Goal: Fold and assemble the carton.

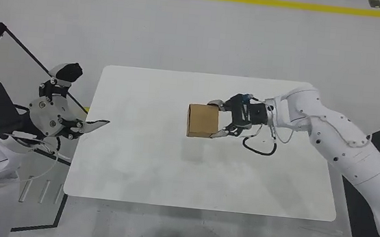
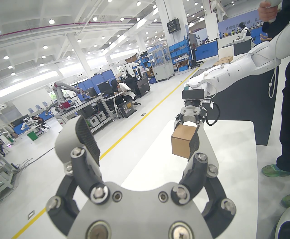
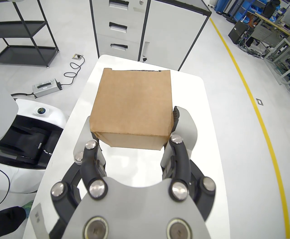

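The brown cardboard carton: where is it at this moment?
In the top view the brown cardboard carton stands near the middle of the white table, held between the fingers of the right hand.

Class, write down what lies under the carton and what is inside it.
Under the carton lies the white table; whether the two touch cannot be told. Its inside is covered by closed cardboard faces. The right gripper clamps one end.
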Tool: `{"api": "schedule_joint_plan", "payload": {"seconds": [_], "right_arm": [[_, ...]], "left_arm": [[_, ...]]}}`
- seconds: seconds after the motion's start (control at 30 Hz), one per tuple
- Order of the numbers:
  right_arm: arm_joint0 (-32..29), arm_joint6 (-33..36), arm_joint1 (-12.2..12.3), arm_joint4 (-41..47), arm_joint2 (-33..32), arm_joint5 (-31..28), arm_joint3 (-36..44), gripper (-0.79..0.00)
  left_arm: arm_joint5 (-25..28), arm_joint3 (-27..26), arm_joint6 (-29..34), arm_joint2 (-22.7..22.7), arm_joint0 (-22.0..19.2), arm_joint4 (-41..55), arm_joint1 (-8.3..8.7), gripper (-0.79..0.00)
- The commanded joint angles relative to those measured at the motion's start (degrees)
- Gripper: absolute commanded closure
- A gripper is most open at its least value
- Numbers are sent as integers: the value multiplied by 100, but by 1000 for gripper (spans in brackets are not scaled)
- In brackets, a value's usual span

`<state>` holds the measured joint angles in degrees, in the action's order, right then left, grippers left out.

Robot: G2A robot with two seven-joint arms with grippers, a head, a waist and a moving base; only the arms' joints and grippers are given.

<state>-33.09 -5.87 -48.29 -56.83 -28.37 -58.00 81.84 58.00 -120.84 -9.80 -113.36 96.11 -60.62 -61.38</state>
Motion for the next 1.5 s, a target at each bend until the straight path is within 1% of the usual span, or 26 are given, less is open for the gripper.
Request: {"api": "schedule_joint_plan", "payload": {"seconds": [0.0,0.03,0.13,0.3,0.47,0.67,1.03,1.13,1.27,1.47], "right_arm": [[1,-9,0,-4,2,0,0,0],[1,-9,0,-4,2,0,0,0],[-260,-35,-16,-95,17,259,-124,0],[-555,-554,-98,-565,23,562,-569,0],[-707,-1006,-268,-1062,161,764,-1007,0],[-732,-1340,-519,-1515,365,801,-1528,0],[-724,-1366,-545,-1542,379,792,-1582,0],[-858,-1317,-577,-1508,360,922,-1665,0],[-977,-1626,-648,-1452,324,948,-2079,0],[-1049,-2064,-779,-1622,335,934,-2498,0]], "left_arm": [[0,0,0,0,0,0,0,-785],[0,0,0,0,0,0,0,-785],[0,0,0,0,0,0,0,-785],[0,0,0,0,0,0,0,-785],[0,0,0,0,0,0,0,-785],[0,0,0,0,0,0,0,-785],[0,0,0,0,0,0,0,-785],[0,0,0,0,0,0,0,-785],[0,0,0,0,0,0,0,-785],[0,0,0,0,0,0,0,-785]]}}
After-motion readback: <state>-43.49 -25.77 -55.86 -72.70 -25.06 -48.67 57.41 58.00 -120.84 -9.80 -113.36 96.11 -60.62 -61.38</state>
